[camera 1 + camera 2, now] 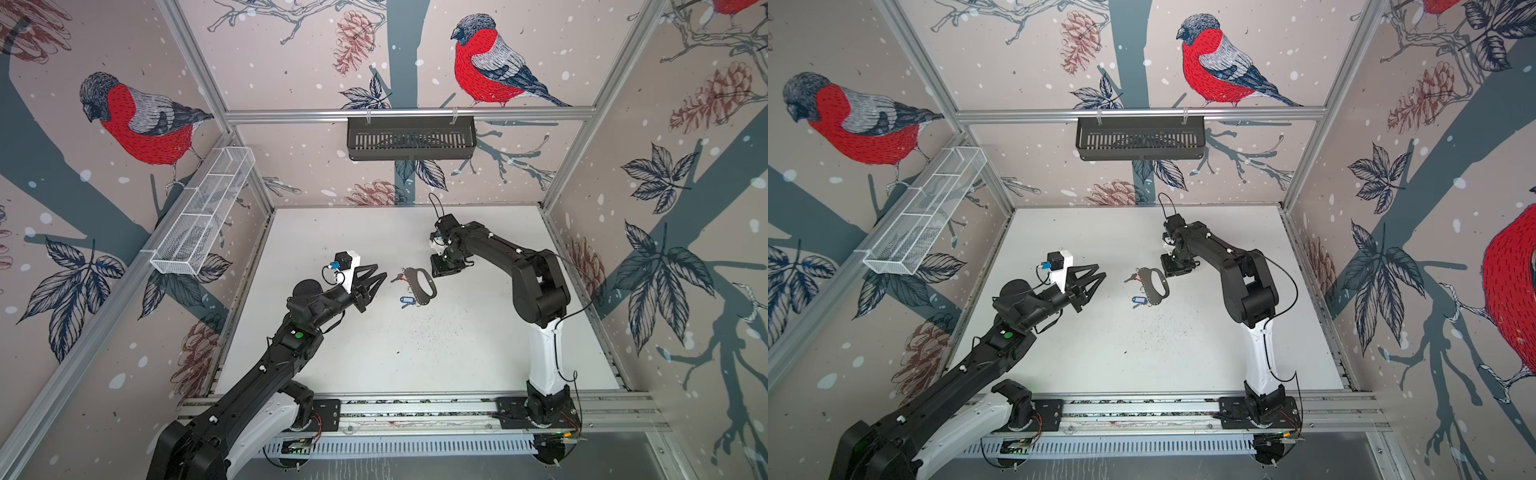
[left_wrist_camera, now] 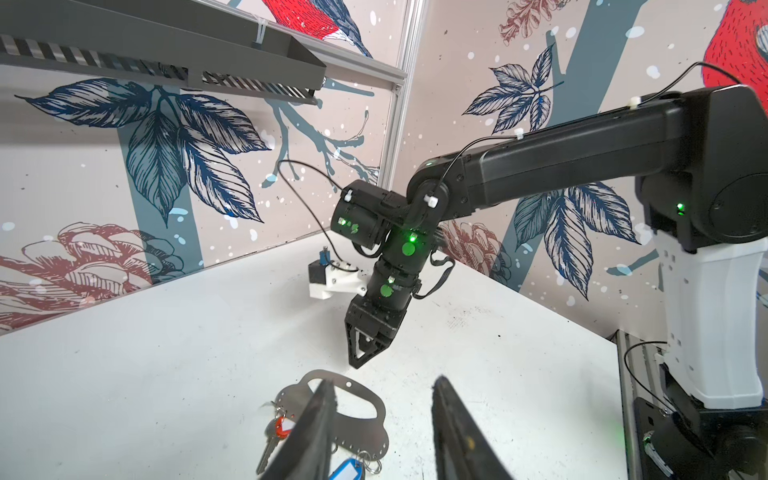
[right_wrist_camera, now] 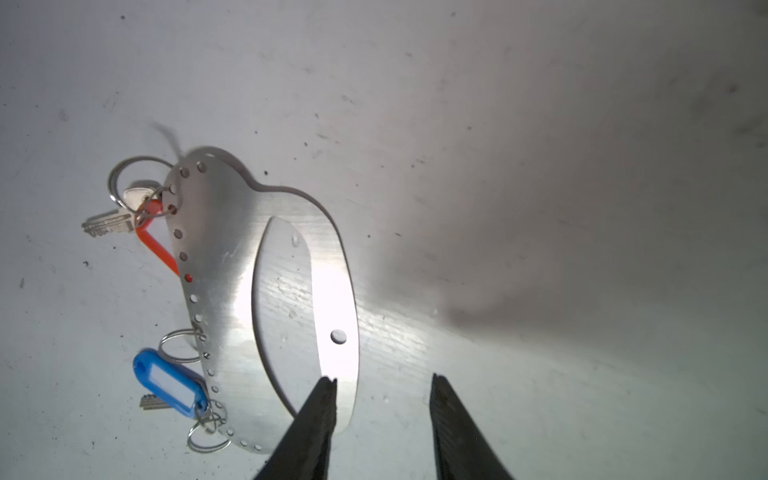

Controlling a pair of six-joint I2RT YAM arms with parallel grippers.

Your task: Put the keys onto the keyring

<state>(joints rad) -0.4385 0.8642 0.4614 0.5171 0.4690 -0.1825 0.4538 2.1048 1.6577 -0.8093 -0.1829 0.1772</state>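
The keyring (image 1: 412,286) (image 3: 220,270), a flat grey D-shaped plate with a long slot, lies on the white table near the middle. Small rings hook two sets of keys to its holed curved edge, one with a red-orange tag (image 3: 156,245) (image 1: 401,276), one with a blue tag (image 3: 170,384) (image 1: 407,300). My right gripper (image 3: 383,378) (image 1: 441,269) points down just beyond the plate's slot side. It is open, with one fingertip (image 3: 328,386) over the handle strip and nothing between the jaws. My left gripper (image 2: 384,380) (image 1: 376,291) hovers open beside the keys, empty.
A black slotted basket (image 1: 411,139) hangs on the back wall and a white wire basket (image 1: 203,212) on the left wall. An aluminium rail (image 1: 415,405) carrying both arm bases runs along the table's front edge. The right arm (image 2: 561,162) stretches above the table's right side.
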